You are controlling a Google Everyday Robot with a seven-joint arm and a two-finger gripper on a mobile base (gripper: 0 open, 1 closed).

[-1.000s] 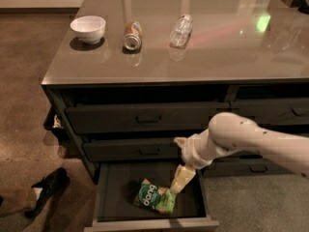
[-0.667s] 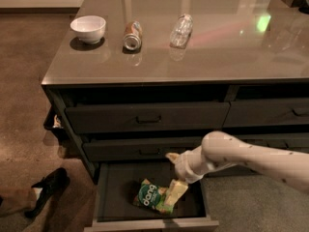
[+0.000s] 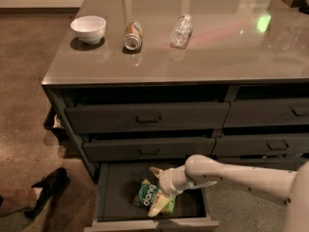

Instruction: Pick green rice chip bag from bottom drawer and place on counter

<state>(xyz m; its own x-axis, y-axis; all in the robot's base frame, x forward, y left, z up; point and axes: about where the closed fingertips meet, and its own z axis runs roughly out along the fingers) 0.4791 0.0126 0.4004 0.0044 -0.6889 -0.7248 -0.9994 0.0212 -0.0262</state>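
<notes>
The green rice chip bag lies in the open bottom drawer, near its middle, with the "dang" logo facing up. My gripper reaches into the drawer from the right on a pale arm. It is open, with one finger behind the bag and one in front of it, straddling the bag's right side. The bag rests on the drawer floor. The glossy counter is the cabinet's top, above the drawers.
On the counter's left part stand a white bowl, a crushed can and a clear plastic bottle. Two shut drawers with bar handles sit above the open one. A dark shoe lies on the floor at left.
My arm has lowered and moved left into the drawer. The gripper went from above the bag's right edge to straddling the bag. The bag has not moved.
</notes>
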